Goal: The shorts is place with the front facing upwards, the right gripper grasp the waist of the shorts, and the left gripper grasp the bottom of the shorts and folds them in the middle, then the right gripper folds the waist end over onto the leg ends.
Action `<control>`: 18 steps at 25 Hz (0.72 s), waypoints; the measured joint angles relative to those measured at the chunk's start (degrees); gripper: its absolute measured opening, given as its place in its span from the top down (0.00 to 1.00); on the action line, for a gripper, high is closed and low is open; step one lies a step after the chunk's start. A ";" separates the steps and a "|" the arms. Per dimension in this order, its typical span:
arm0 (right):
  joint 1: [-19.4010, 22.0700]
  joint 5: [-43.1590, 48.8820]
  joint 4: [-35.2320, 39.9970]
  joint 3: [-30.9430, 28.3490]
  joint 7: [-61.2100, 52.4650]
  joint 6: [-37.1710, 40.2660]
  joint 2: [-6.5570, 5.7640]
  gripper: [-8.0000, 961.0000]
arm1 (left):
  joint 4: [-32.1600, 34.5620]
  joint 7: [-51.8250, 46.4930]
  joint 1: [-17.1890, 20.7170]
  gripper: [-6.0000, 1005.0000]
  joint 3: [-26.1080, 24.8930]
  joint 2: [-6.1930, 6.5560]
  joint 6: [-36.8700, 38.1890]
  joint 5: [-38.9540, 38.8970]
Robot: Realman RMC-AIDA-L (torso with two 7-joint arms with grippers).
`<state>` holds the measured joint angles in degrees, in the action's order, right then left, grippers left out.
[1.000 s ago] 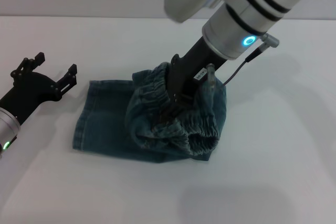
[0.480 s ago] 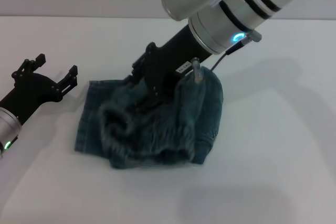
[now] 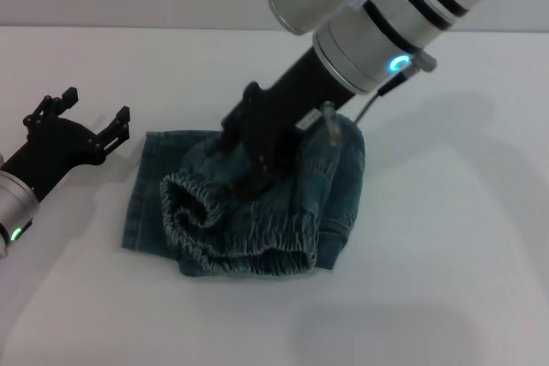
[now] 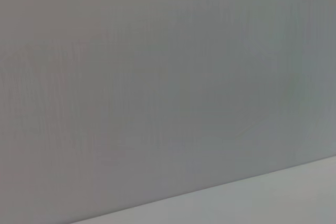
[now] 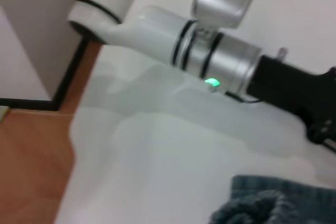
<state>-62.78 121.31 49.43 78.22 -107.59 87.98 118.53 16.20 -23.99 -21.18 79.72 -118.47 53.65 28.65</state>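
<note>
Shorts (image 3: 249, 212), on counter (image 3: 446, 255): lengthwise fold done, waist (image 3: 214, 229) carried most of the way to leg ends (image 3: 141, 190) by right gripper (image 3: 256, 179), jaws part open above denim; left gripper (image 3: 86, 122) parked alongside, jaws spread.

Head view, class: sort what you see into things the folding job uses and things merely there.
In the job:
- shorts
- waistband
- right claw, above the shorts
- left claw, open, beside them

Merely there:
- white table
</note>
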 joint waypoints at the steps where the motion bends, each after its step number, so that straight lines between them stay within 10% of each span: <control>1: 0.10 0.00 -0.03 -0.17 -0.30 1.10 -0.02 0.46 | 0.00 0.00 -0.01 0.16 0.00 0.00 -0.01 0.00; 18: 4.42 12.39 -0.20 -4.50 -11.54 16.89 -0.06 0.46 | 0.06 0.00 -1.35 0.16 0.00 -0.05 -0.04 0.00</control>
<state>-58.36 133.70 49.23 73.72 -119.13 104.88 118.47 16.26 -23.99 -22.52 79.71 -118.52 53.61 28.65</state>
